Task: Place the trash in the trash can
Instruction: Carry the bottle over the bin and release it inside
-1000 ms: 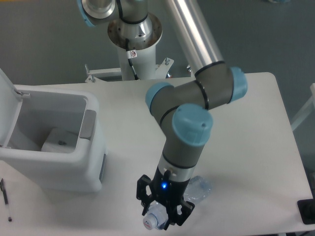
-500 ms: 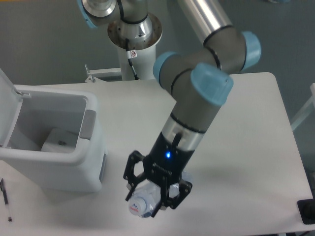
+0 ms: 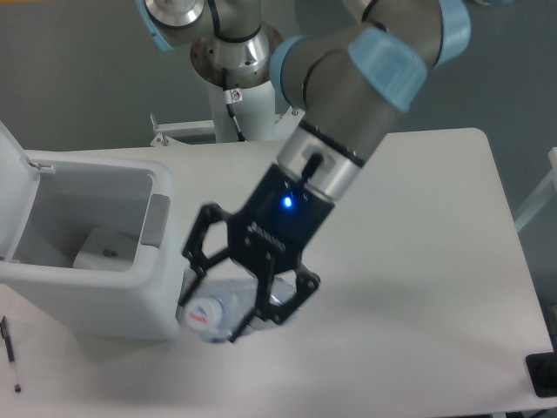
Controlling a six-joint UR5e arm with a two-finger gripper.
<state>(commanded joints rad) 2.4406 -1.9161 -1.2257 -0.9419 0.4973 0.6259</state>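
So: trash can [image 3: 130, 300] sits at the table's [image 3: 435, 261] left with its lid [image 3: 13, 187] hinged up, and one crumpled white wrapper [image 3: 103, 250] lies inside on the bottom. One crushed clear bottle [image 3: 228, 305] is outside, off the tabletop, pinched between the gripper [image 3: 231, 296] fingers just beside the can's front-right corner. Its long axis runs roughly left-right, cap end toward the can. One black pen [image 3: 10, 353] lies at the left edge.

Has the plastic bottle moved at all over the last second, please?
Yes. The bottle, held in the gripper, has been carried up and left from the table's near edge and now sits beside the trash can.
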